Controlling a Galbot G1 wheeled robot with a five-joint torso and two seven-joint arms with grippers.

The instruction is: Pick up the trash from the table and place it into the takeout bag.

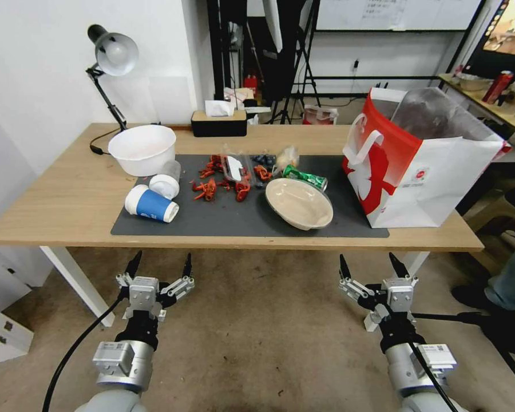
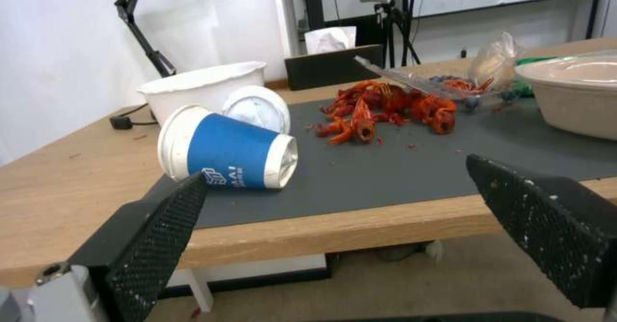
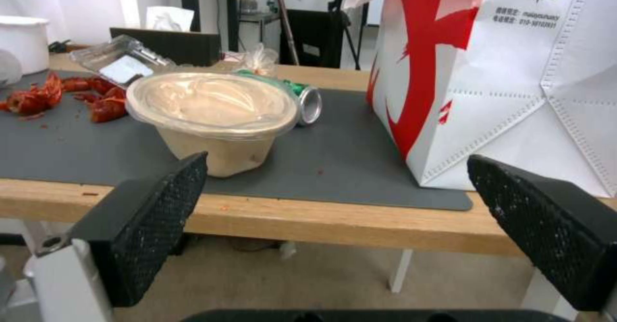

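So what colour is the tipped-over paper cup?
Blue paper cup with white lid; clearest in left wrist view.

- Left gripper (image 1: pixel 159 265) hangs low on the near left, before the near edge of the table (image 1: pixel 51 223), jaws spread wide and tips pointing toward the far side.
- Right gripper (image 1: pixel 373 265) hangs low on the near right at about the same height, jaws likewise spread wide, empty.
- Both forearms rise from the near edge, roughly parallel, wrists straight.
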